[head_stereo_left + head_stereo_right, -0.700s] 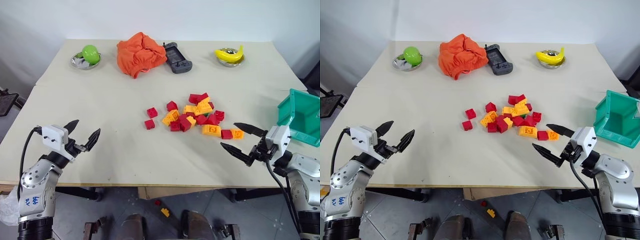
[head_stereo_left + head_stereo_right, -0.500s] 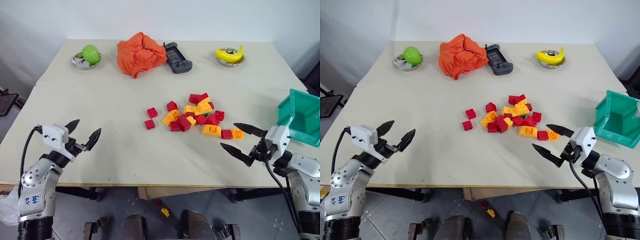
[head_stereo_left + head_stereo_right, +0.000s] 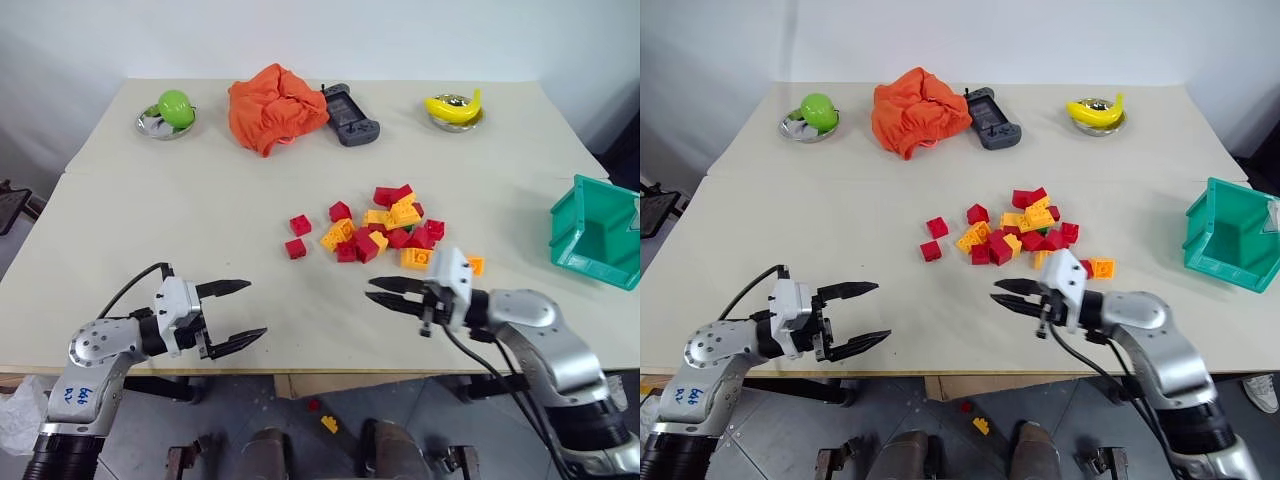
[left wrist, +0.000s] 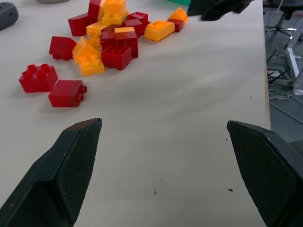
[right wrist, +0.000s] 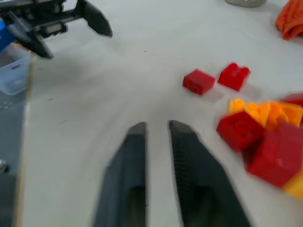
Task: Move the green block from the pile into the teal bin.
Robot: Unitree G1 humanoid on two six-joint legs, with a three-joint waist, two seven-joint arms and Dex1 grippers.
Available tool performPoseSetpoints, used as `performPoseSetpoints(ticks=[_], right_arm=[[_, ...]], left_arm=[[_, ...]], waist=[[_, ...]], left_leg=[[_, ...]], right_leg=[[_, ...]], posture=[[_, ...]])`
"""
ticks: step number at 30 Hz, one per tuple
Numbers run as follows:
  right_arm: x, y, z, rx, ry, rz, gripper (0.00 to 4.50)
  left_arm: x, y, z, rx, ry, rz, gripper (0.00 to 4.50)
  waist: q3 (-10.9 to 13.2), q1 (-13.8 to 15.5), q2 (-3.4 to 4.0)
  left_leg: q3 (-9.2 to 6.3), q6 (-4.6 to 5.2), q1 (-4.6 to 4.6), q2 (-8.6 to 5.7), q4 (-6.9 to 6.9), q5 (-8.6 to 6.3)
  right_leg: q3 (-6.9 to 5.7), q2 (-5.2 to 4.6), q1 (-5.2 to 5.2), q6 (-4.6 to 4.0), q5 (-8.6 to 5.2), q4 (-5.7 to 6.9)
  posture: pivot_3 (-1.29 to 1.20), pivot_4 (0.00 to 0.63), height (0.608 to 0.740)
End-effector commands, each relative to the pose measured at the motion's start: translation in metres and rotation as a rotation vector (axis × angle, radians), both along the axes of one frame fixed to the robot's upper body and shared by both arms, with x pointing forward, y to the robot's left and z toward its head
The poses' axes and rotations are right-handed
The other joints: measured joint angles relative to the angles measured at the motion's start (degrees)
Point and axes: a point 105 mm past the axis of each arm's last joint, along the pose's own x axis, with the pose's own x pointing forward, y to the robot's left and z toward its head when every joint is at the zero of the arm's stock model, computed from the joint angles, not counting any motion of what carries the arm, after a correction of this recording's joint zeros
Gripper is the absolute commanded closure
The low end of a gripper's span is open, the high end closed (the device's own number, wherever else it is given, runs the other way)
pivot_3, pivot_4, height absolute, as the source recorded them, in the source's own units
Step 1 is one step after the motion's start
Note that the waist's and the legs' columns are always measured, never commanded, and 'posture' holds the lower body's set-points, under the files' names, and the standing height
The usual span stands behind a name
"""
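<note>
The pile (image 3: 385,228) of red and orange-yellow studded bricks lies right of the table's middle. A sliver of the green block (image 3: 1042,231) shows deep among them, mostly covered. Near the table's right edge stands the teal bin (image 3: 570,225), its cut-away front facing the pile. My right gripper (image 3: 370,290) lies level just in front of the pile, pointing left, shut and holding nothing. My left gripper (image 3: 255,308) is open over the front of the table, pointing right toward it. In the right wrist view the pile (image 5: 265,137) lies beside the right gripper (image 5: 157,125).
Two red bricks (image 3: 298,235) sit apart, left of the pile. Along the far edge are a steel dish with a light-green fruit (image 3: 168,108), a crumpled orange cloth (image 3: 275,105), a black game controller (image 3: 348,115) and a banana in a dish (image 3: 455,108).
Both arms swung inward over the table's front. The right gripper moved left to in front of the pile and went from open to shut. The left gripper moved right and stayed open.
</note>
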Motion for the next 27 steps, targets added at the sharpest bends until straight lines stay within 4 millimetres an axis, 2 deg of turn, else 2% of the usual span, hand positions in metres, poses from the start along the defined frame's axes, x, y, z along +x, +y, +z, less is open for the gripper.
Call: performPoseSetpoints(ticks=[1, 4, 6, 10, 13, 15, 17, 19, 21, 23, 25, 27], right_arm=[[0.036, 0.021, 0.003, -0.002, -0.033, -0.132, 4.47], [0.071, 0.032, 0.0, -0.058, -0.056, -0.231, 4.47], [0.09, 0.029, 0.004, -0.061, -0.075, -0.301, 4.47], [0.122, 0.004, 0.018, -0.036, -0.105, -0.442, 4.47], [0.141, -0.038, 0.025, -0.042, -0.12, -0.588, 4.47], [0.147, -0.062, 0.027, -0.027, -0.112, -0.664, 4.47], [0.15, -0.078, 0.027, -0.011, -0.104, -0.711, 4.47], [0.149, -0.1, 0.022, -0.026, -0.096, -0.766, 4.47], [0.148, -0.112, 0.018, -0.042, -0.09, -0.788, 4.47], [0.145, -0.115, 0.013, -0.057, -0.087, -0.78, 4.47], [0.14, -0.107, 0.01, -0.055, -0.086, -0.727, 4.47], [0.13, -0.084, 0.01, -0.041, -0.094, -0.603, 4.47]], left_arm=[[0.005, -0.004, 0.002, -0.007, -0.034, 0.0, 0.0], [0.01, -0.006, 0.001, -0.016, -0.047, 0.01, 0.0], [0.012, -0.007, 0.001, -0.013, -0.056, 0.014, 0.0], [0.015, -0.007, 0.001, -0.015, -0.07, 0.024, 0.0], [0.016, -0.007, 0.001, -0.017, -0.076, 0.037, 0.0], [0.017, -0.007, 0.002, -0.025, -0.08, 0.046, 0.0], [0.018, -0.007, 0.003, -0.034, -0.083, 0.054, 0.0], [0.02, -0.007, 0.005, -0.045, -0.084, 0.062, 0.0], [0.021, -0.007, 0.006, -0.048, -0.085, 0.064, 0.0], [0.022, -0.006, 0.006, -0.048, -0.085, 0.065, 0.0], [0.024, -0.007, 0.006, -0.05, -0.085, 0.064, 0.0], [0.026, -0.008, 0.008, -0.054, -0.086, 0.061, 0.0]], waist=[[0.0, -0.11, 0.0], [0.01, -0.3, 0.01], [0.01, -0.03, 0.01], [0.01, -0.11, 0.01], [0.01, -0.4, 0.02], [0.02, -0.39, 0.02], [0.02, -0.58, 0.02], [0.02, -1.16, 0.03], [0.03, -1.53, 0.04], [0.03, -1.75, 0.04], [0.03, -1.95, 0.04], [0.03, -2.01, 0.04]], left_leg=[[0.04, -0.01, -0.02, 0.0, 0.03, 0.01], [0.08, -0.02, -0.03, 0.0, 0.03, 0.01], [0.07, -0.02, -0.04, 0.0, 0.03, 0.02], [0.08, -0.02, -0.08, 0.0, 0.03, 0.01], [0.09, -0.02, -0.08, 0.01, 0.0, 0.02], [0.09, -0.02, -0.08, 0.0, 0.0, 0.02], [0.11, -0.02, -0.08, 0.0, -0.03, 0.01], [0.11, -0.02, -0.08, 0.01, -0.06, 0.02], [0.12, -0.02, -0.08, 0.01, -0.07, 0.02], [0.13, -0.02, -0.06, 0.02, -0.08, 0.02], [0.17, -0.02, -0.04, 0.03, -0.12, 0.02], [0.2, -0.04, 0.01, 0.04, -0.18, 0.02]], right_leg=[[0.03, 0.0, -0.05, -0.01, 0.0, 0.05], [0.06, 0.0, -0.12, -0.02, 0.0, 0.13], [0.04, 0.0, -0.12, -0.02, 0.0, 0.13], [0.03, 0.0, -0.11, -0.02, 0.0, 0.08], [0.03, 0.0, -0.13, -0.02, 0.0, 0.09], [0.03, 0.0, -0.12, -0.02, 0.0, 0.08], [0.03, 0.0, -0.12, -0.02, 0.0, 0.05], [0.03, 0.0, -0.12, -0.02, -0.01, 0.05], [0.03, 0.0, -0.13, -0.02, -0.01, 0.05], [0.03, 0.0, -0.13, -0.02, 0.0, 0.05], [0.05, 0.01, -0.14, -0.02, -0.01, 0.05], [0.06, 0.01, -0.13, -0.02, -0.01, 0.05]], posture=[[0.0, 0.15, 0.74], [0.0, 0.15, 0.74], [0.0, 0.15, 0.74], [0.0, 0.15, 0.74], [0.0, 0.15, 0.74], [0.0, 0.15, 0.74], [0.0, 0.15, 0.74], [0.0, 0.15, 0.74], [0.0, 0.15, 0.74], [0.0, 0.15, 0.74], [0.0, 0.15, 0.74], [0.0, 0.15, 0.74]])
